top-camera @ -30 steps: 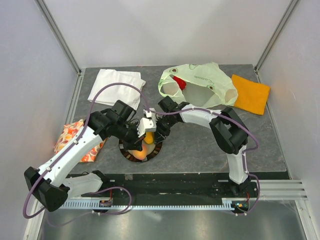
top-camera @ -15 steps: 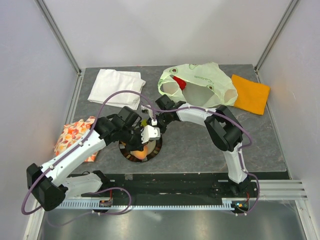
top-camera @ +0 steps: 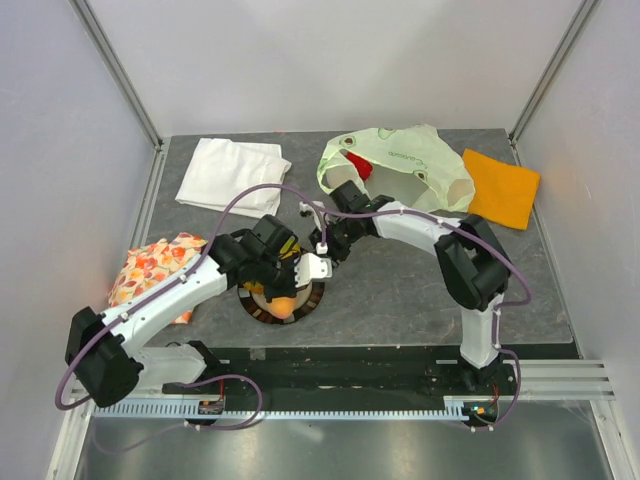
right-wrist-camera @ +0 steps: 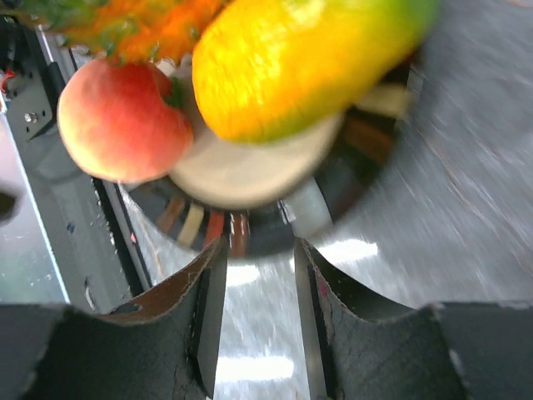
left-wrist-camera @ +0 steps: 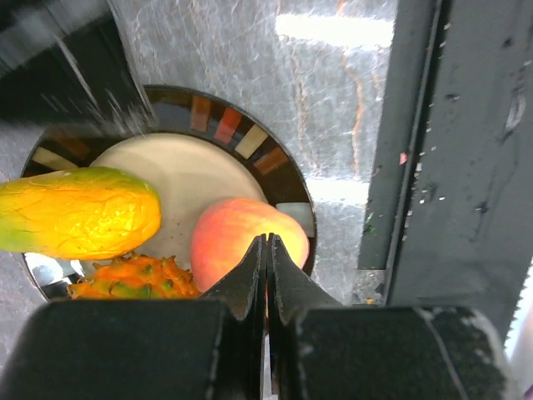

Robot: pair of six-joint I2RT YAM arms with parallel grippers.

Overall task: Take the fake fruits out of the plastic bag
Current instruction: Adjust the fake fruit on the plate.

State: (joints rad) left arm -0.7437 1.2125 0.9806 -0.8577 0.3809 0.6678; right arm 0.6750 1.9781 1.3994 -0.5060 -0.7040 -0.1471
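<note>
The surface (top-camera: 400, 290) is looking like dark grey stone, mottled and faintly veined, and is throwing back bright glare in the wrist views. The plastic bag (top-camera: 410, 160) is showing as thin, crinkly, translucent pale-green film. The red piece (top-camera: 358, 165) in its mouth is gleaming glossy. The white cloth (top-camera: 232, 175) and the orange cloth (top-camera: 503, 187) are looking matt and soft, and the patterned cloth (top-camera: 150, 275) is reading as printed fabric. The plate (left-wrist-camera: 250, 142) is shining like glazed ware. The peach (left-wrist-camera: 225, 242) is looking smooth with a soft sheen, the mango (left-wrist-camera: 79, 212) finely dimpled plastic, the pineapple (left-wrist-camera: 133, 279) knobbly. The left gripper (left-wrist-camera: 266, 250) and right gripper (right-wrist-camera: 256, 250) are showing matt black plastic, slightly grainy.
</note>
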